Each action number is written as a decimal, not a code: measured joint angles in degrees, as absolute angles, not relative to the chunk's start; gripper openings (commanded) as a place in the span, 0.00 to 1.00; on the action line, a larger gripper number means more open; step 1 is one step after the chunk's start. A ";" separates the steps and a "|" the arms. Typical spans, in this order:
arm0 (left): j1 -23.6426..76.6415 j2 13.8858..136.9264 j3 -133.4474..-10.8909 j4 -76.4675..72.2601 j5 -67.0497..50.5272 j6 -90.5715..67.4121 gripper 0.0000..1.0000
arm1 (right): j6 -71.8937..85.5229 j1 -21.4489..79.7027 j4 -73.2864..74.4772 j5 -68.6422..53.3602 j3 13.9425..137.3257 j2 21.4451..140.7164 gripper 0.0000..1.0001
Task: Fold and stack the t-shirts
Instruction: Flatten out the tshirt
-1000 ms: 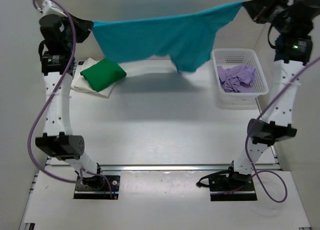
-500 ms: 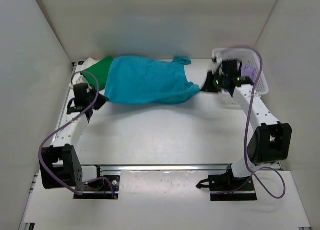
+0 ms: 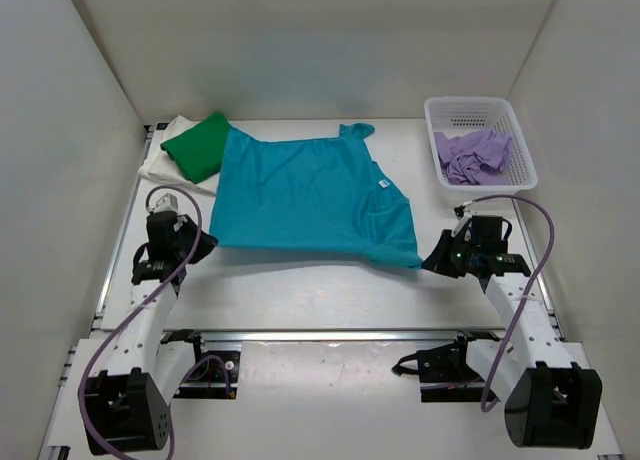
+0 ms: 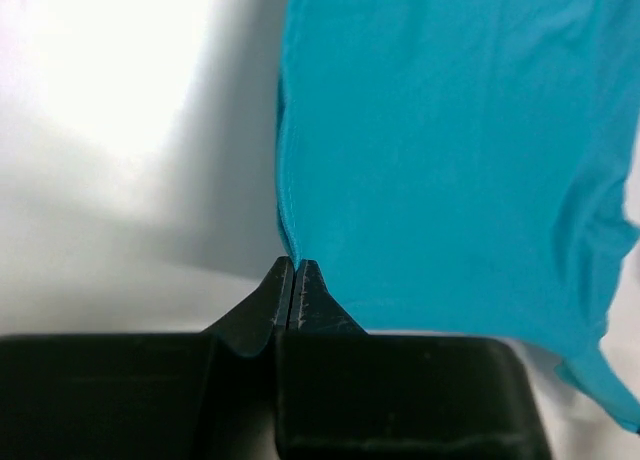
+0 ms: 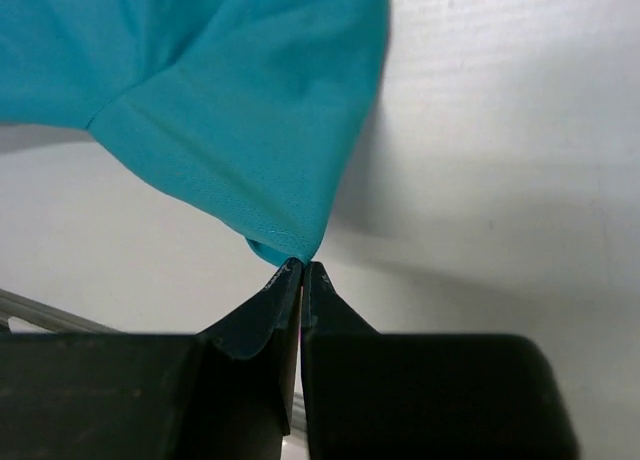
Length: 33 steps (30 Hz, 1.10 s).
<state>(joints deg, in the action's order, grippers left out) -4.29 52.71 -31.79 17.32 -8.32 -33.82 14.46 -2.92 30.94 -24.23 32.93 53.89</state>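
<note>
While the teal shirt point(image 3: 310, 195) is lying spread flat mid-frame in the top view, its upper left edge is overlapping the green shirt point(image 3: 198, 145), which is resting on the cream shirt point(image 3: 160, 166). The left gripper point(image 3: 203, 244) is pinching the teal shirt's lower left corner, jaws pressed together. The right gripper point(image 3: 433, 259) is clamping its lower right corner likewise. The lilac shirt point(image 3: 474, 156) is lying crumpled in the basket point(image 3: 478, 107) at upper right.

The middle of the desk point(image 3: 300, 295) is covered by the flat-spread teal t-shirt point(image 3: 300, 195). Bare surface is left along its near edge and between it and the white basket point(image 3: 470, 102) at the far right. The far-left corner is taken up by the green t-shirt point(image 3: 195, 145), which is stacked on the cream-white t-shirt point(image 3: 155, 167).
</note>
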 measured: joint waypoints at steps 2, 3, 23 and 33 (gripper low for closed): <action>-4.25 50.02 -30.20 20.45 -8.25 -32.80 0.00 | 15.68 -0.30 33.36 -22.65 32.62 51.35 0.00; -4.16 48.38 -29.76 22.26 -8.23 -32.03 0.00 | 16.14 1.54 34.26 -22.28 32.86 49.47 0.00; 2.76 56.34 -97.56 35.53 -7.86 -30.59 0.00 | 10.48 37.28 51.57 14.50 116.07 58.83 0.00; 0.49 68.82 -95.64 33.32 -7.44 -30.87 0.00 | -65.93 108.20 -30.59 63.75 92.44 56.25 0.00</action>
<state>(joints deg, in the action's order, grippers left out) 0.49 68.82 -95.64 33.32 -7.44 -30.87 -65.93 108.20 -30.59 63.75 92.44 56.25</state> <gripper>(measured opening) 0.029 0.005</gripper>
